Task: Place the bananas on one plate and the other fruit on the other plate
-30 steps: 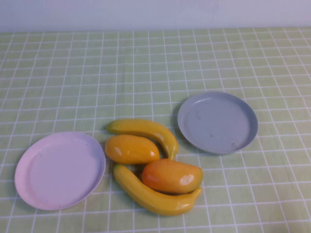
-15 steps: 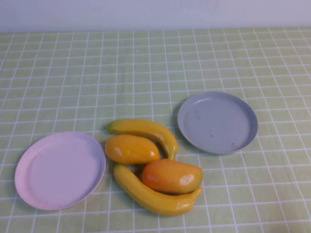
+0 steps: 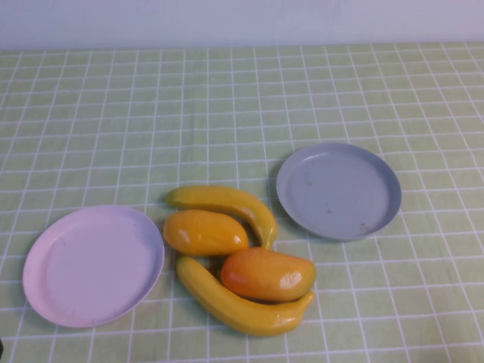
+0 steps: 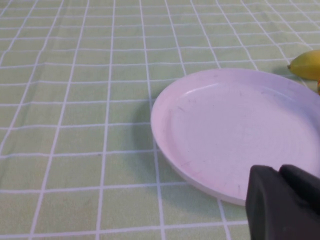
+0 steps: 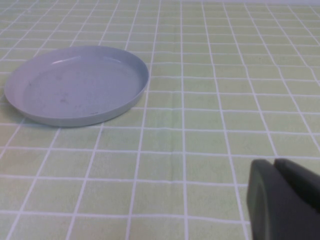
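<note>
only a dark corner of each gripper shows, the left gripper [image 4: 284,202] just beside the pink plate [image 3: 92,265], the right gripper [image 5: 285,197] near the grey-blue plate [image 3: 338,190]; both grippers' jaws are shut, holding nothing. both plates hold nothing. between them, on the checked cloth [image 3: 227,106], two bananas [image 3: 227,203] [image 3: 238,306] and two mango-like fruits [image 3: 204,232] [image 3: 268,274] lie huddled, touching.

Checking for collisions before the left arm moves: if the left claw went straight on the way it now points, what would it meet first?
Probably the pink plate: the left claw sits at its near rim, pointing across it. Beyond lies a banana tip. The right claw is near the grey plate.
</note>
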